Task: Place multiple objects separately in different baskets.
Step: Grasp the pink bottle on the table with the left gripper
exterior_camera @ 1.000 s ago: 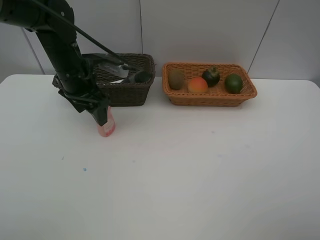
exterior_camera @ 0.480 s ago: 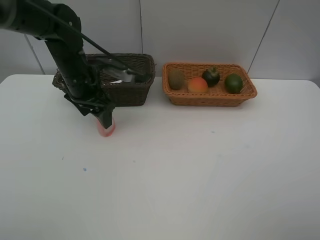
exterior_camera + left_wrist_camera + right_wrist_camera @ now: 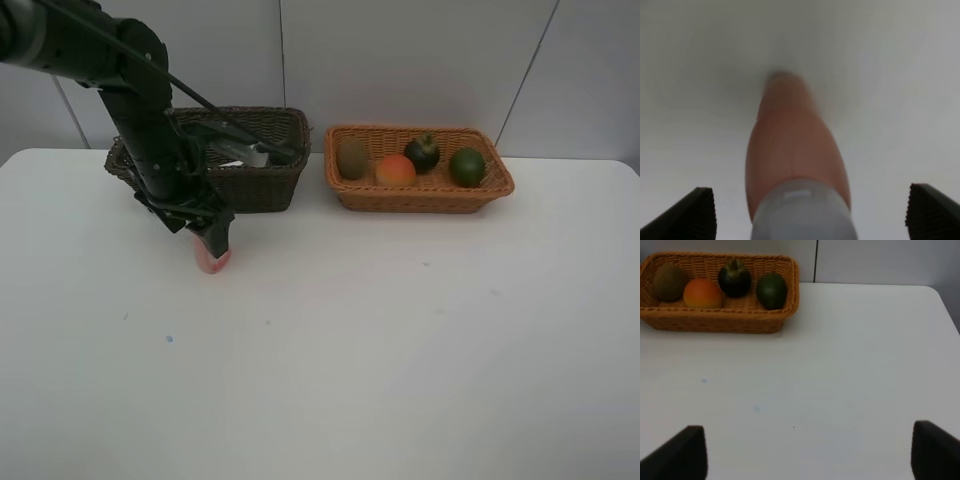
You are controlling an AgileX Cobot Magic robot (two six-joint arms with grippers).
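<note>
The pink white-capped bottle stands on the white table in front of the dark brown basket. My left gripper is right over its top. In the left wrist view the bottle sits between the fingertips, which stand wide apart and do not touch it; the gripper is open. The light basket holds the kiwi, peach, mangosteen and green fruit. My right gripper is open and empty, out of the exterior view.
The dark basket holds pale and dark items, partly hidden by the left arm. The light basket with its fruits shows in the right wrist view. Both baskets stand at the table's back edge by the wall.
The left arm has shifted slightly while the gripper settled lower around the bottle's top. The bottle and the fruits have not moved.
</note>
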